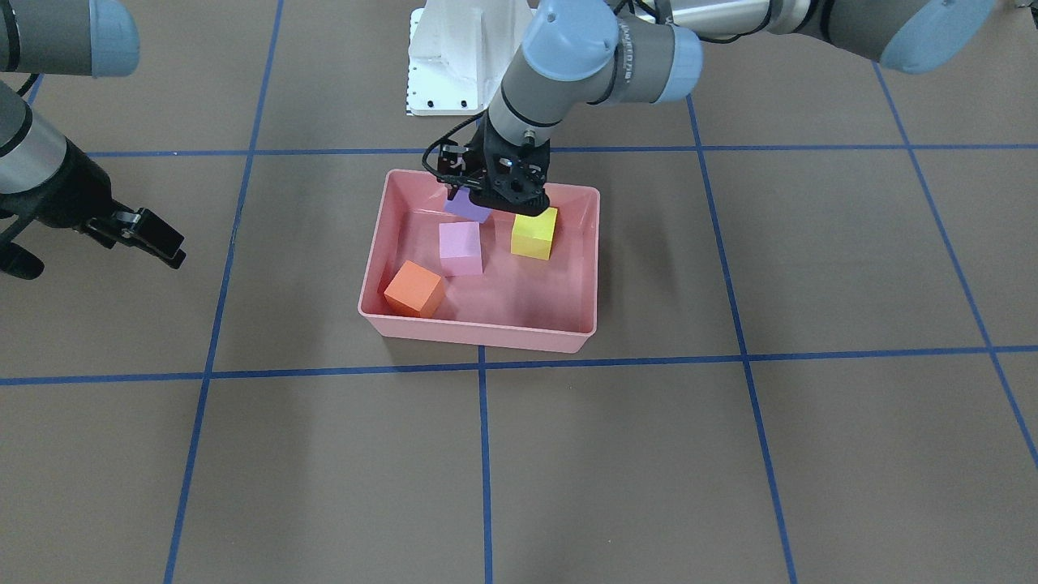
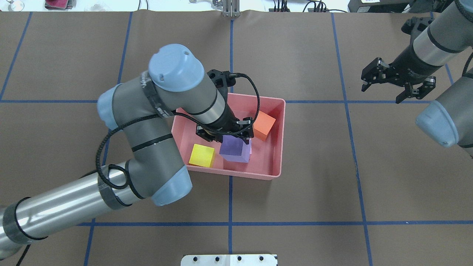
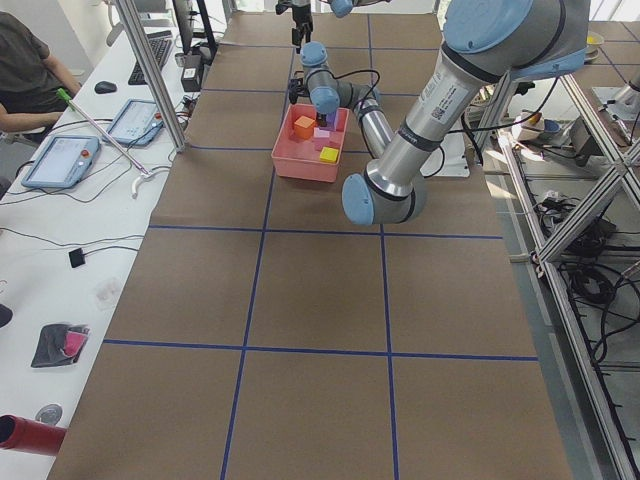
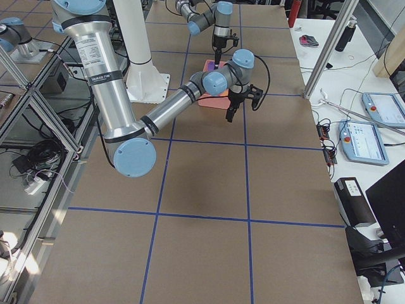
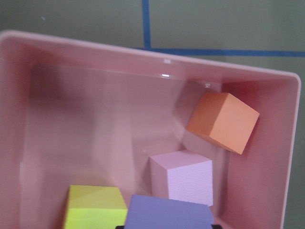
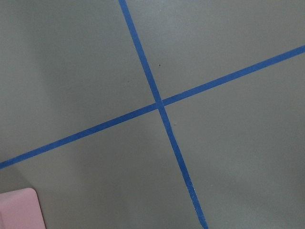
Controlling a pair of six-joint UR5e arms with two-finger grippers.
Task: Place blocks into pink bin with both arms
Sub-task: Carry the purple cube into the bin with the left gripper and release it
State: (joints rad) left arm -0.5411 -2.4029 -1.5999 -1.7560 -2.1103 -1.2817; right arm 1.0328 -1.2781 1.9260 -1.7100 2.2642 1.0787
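Note:
The pink bin point(image 1: 478, 332) stands mid-table. In it lie the orange block point(image 1: 414, 289), the light pink block point(image 1: 461, 248) and the yellow block point(image 1: 534, 234). My left gripper point(image 1: 489, 201) is over the bin's robot-side part, shut on the purple block point(image 1: 468, 207), which hangs above the bin floor. In the overhead view the purple block point(image 2: 234, 149) covers most of the light pink one. The left wrist view shows the purple block point(image 5: 169, 215) close under the camera. My right gripper point(image 2: 382, 94) is open and empty, well off to the bin's side above the table.
The white pedestal base point(image 1: 462, 57) stands just behind the bin on the robot's side. Blue tape lines point(image 1: 483, 454) grid the brown table. A corner of the bin point(image 6: 19, 210) shows in the right wrist view. Desks with tablets point(image 3: 60, 160) line the far side.

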